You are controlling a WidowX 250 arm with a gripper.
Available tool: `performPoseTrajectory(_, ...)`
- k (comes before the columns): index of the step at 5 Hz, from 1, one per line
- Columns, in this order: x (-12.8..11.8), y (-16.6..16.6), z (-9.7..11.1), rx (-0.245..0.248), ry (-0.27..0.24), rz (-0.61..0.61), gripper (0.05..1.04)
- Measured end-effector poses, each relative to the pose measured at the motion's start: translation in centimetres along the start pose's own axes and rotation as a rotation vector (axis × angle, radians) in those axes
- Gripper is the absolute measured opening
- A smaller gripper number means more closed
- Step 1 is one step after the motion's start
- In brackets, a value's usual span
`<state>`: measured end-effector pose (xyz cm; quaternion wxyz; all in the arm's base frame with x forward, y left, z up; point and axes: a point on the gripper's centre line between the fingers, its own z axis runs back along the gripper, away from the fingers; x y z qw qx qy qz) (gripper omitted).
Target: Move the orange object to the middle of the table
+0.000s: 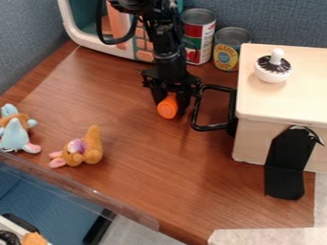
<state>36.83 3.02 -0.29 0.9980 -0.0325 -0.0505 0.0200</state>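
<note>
Seemingly, the orange object (168, 108) is clasped between the fingers of the black gripper (170, 106), beside the black handle (211, 128) of the wooden box (281, 103). It should be raised slightly, guided away from the handle and carried toward the middle of the table (147, 162), then lowered gently and released only once supported, lest it be sent rolling.

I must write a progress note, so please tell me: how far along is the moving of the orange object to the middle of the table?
Done, it seems: the grasp, as the gripper has the orange object between its fingers. In hand: placing it; it is beside the black handle, behind the middle of the table. Left: likely a short move there, then release.
</note>
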Motion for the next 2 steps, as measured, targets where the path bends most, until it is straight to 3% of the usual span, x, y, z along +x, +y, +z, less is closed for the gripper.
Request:
performPoseTrajectory(1,-0.4,0.8,-0.2,0.053,0.007,0.038,0.930)
performPoseTrajectory(2,-0.6,1.4,2.2,0.102,-0.044,0.055,1.009)
